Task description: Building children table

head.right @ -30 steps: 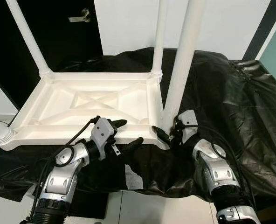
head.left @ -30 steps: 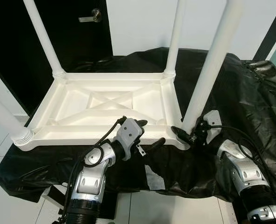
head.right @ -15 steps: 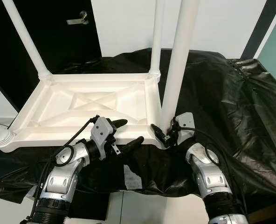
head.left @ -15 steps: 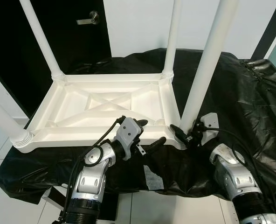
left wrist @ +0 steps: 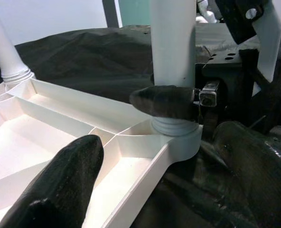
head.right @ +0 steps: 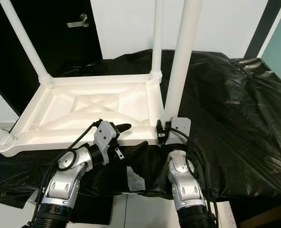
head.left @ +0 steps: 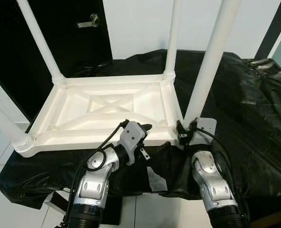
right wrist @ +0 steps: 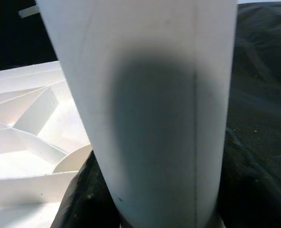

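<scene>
1. White plastic children's table [head.left: 107, 107], upside down on a black sheet [head.left: 245, 104], its legs pointing up.
2. Near-right leg [head.left: 204, 71], standing in its corner socket.
3. Right gripper [head.left: 182, 134], pinching the base of that leg.
4. Left gripper [head.left: 152, 137], fingers spread astride the table's near rim, just beside the same corner.

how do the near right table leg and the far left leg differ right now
The near right leg has the right gripper at its base; the far left leg stands untouched. The near right leg looks thicker, being closer to the camera, and stands against the light wall, while the far left leg stands against the dark door. Both are white, round, and seated in corner sockets of the upturned tabletop.
</scene>
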